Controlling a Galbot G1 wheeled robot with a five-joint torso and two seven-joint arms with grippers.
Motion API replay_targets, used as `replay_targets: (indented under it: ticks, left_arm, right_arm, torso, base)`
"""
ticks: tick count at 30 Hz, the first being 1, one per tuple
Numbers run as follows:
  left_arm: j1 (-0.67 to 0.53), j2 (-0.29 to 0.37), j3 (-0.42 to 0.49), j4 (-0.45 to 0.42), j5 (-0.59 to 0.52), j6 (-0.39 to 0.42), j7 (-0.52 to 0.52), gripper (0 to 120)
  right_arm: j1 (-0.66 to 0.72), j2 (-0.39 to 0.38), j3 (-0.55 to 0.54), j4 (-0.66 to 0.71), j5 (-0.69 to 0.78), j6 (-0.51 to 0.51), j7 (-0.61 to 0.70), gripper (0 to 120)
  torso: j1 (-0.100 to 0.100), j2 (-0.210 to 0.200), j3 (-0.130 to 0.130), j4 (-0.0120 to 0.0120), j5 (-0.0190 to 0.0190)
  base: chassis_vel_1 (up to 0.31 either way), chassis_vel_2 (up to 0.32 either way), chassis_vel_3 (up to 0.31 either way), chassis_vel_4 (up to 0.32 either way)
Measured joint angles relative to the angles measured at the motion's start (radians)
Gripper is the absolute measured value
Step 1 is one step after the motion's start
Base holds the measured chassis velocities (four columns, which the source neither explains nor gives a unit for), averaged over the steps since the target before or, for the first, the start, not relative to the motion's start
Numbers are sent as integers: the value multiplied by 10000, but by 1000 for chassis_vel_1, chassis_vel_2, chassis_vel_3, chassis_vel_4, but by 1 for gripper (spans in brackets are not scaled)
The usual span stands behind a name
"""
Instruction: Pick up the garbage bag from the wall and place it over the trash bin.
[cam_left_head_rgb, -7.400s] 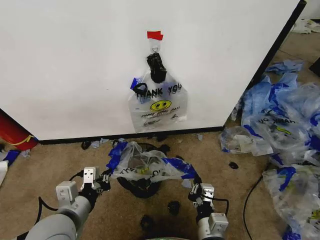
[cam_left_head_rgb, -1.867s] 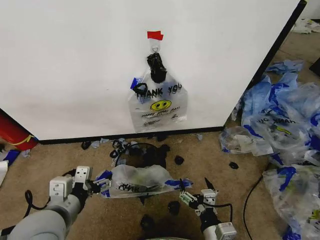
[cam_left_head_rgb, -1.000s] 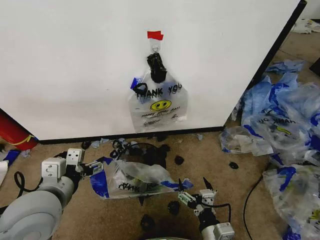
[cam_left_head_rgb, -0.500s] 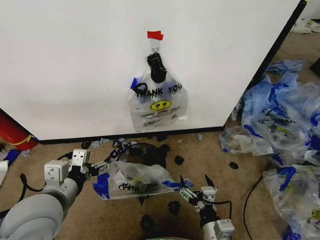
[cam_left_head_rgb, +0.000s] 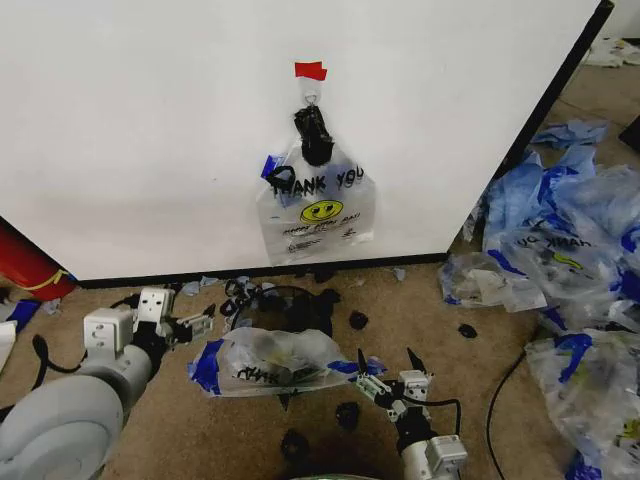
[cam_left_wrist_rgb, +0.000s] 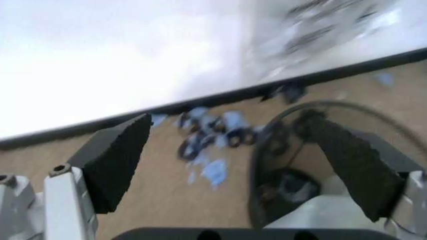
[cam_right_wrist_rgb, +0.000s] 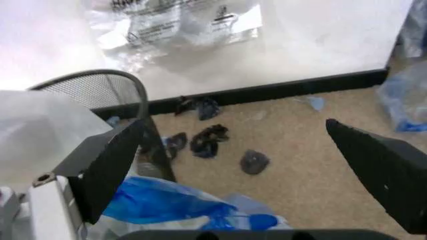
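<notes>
Garbage bag (cam_left_head_rgb: 275, 362) — crumpled clear plastic, slumped on near side of wire-mesh trash bin (cam_left_head_rgb: 283, 305)

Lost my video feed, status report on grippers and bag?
Left gripper open, beside trash bin. Right gripper open, by bag's handle. Garbage bag slumped on bin's near side, not over it.
</notes>
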Motion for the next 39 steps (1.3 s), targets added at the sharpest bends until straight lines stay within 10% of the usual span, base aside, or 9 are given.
replay_targets:
  ticks: [9,29,39]
  left_arm:
    - [-26,-98,255,132,604,-1161,2264,94]
    - [259,719,597,3785,1395,-2675,6437,94]
    - [-1066,-1018,817,5410,812,-3175,7456,94]
  right_arm:
    - [367,354,-50,-172,432,269,-567,100]
    - [96,589,423,-353,388,625,-811,100]
    - [276,500,769,-371,524,819,-954,100]
  torso:
    - [0,0,-1,2,-1]
    - [0,0,-1,-1,0]
    - [0,0,0,3,-5]
  base:
    - [0,0,0,0]
    - [0,0,0,0]
    - [0,0,0,0]
